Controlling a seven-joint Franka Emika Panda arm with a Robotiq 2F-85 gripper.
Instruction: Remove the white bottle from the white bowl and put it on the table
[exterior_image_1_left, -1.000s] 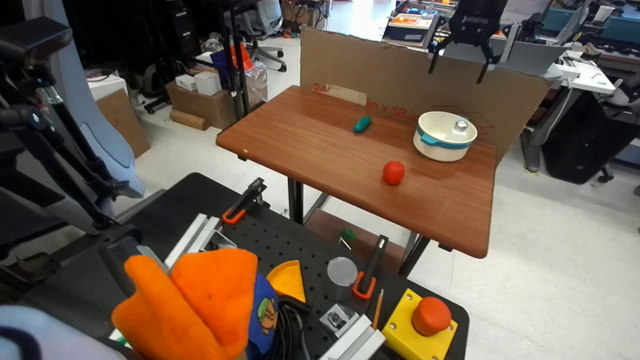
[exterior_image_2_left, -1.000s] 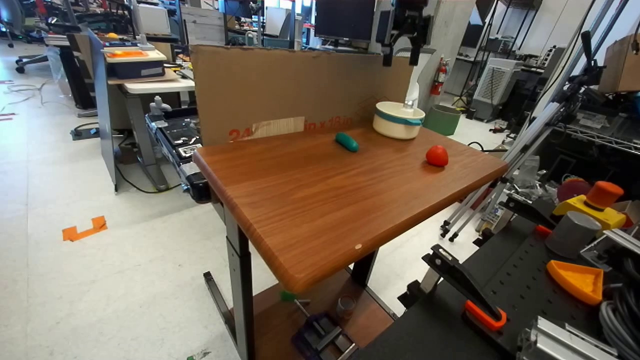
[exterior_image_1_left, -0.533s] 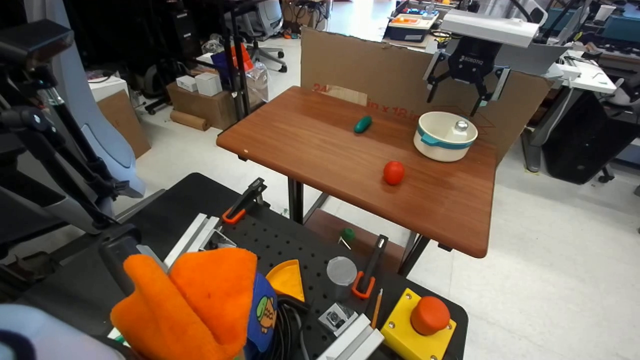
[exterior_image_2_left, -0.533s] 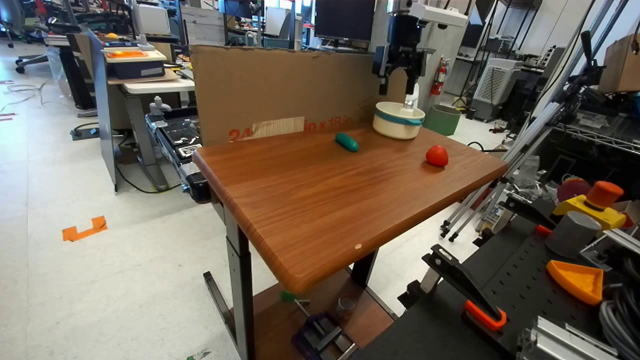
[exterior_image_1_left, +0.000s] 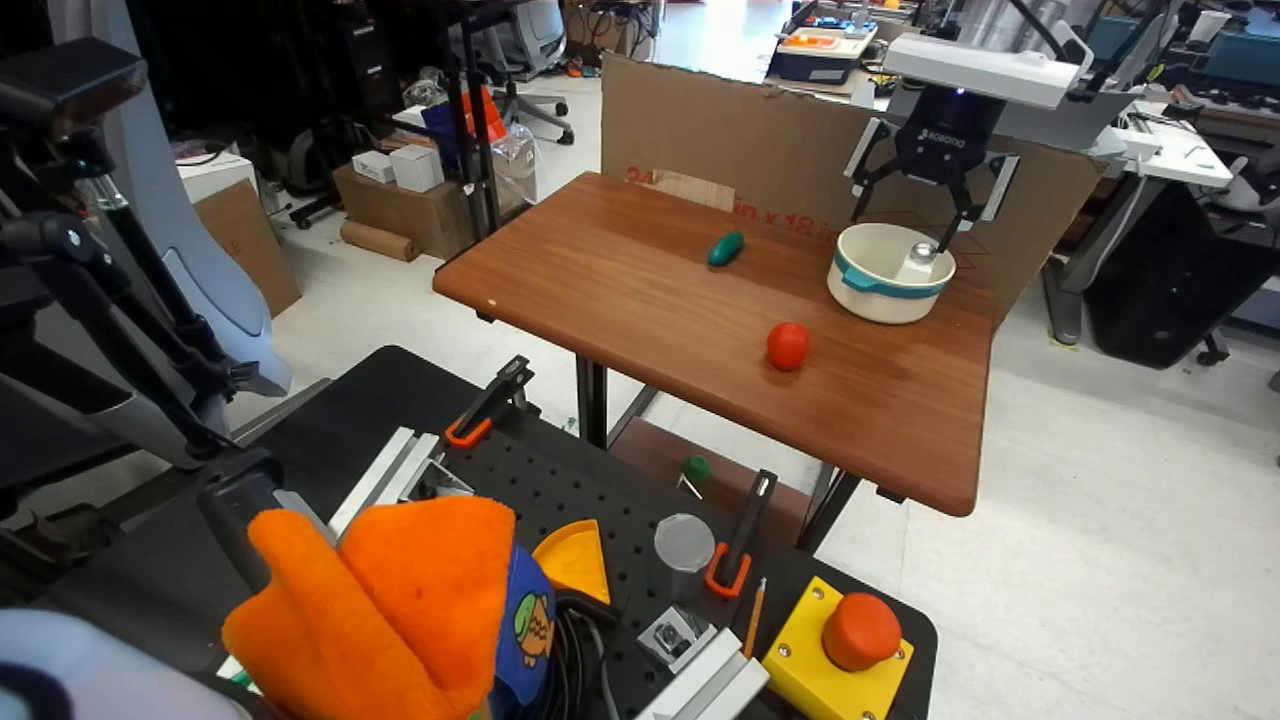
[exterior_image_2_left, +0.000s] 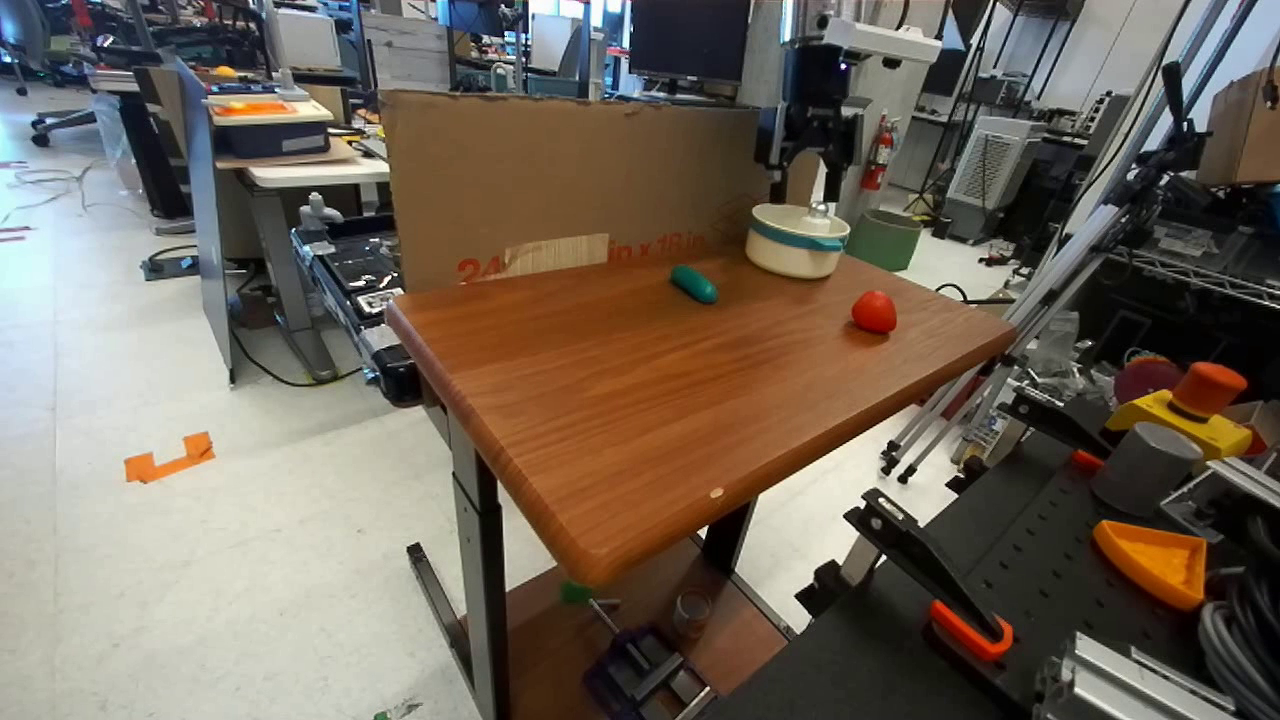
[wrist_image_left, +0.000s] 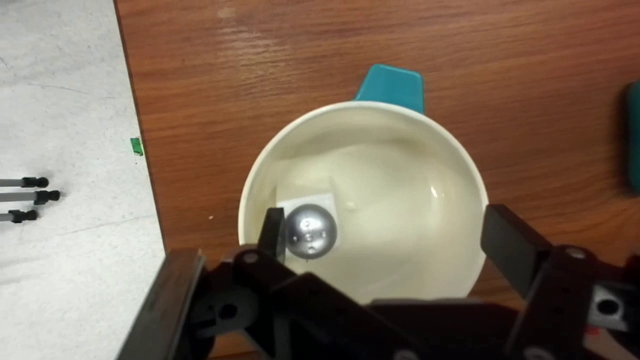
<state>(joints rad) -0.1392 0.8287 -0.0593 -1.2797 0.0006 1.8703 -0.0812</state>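
The white bottle (exterior_image_1_left: 914, 268) stands in the white bowl (exterior_image_1_left: 880, 304) near one side; its round silver cap (wrist_image_left: 310, 231) shows from above in the wrist view. The bowl has a teal band and handle, and also shows in an exterior view (exterior_image_2_left: 785, 262). It sits near the end of the brown table (exterior_image_1_left: 620, 270). My gripper (exterior_image_1_left: 900, 234) is wide open and empty over the bowl, also seen in an exterior view (exterior_image_2_left: 805, 192). In the wrist view (wrist_image_left: 383, 222), the left finger is close beside the cap; I cannot tell if they touch. The right finger is over the opposite rim.
A red round object (exterior_image_1_left: 787, 346) and a green oblong object (exterior_image_1_left: 725, 248) lie on the table. A cardboard sheet (exterior_image_1_left: 760, 150) stands upright along the table's back edge, close behind the bowl. A black cart (exterior_image_1_left: 560, 480) with an orange plush item stands in front.
My gripper has come down from high above the bowl to just over it, staying open. The bowl and the other table objects have not visibly moved.
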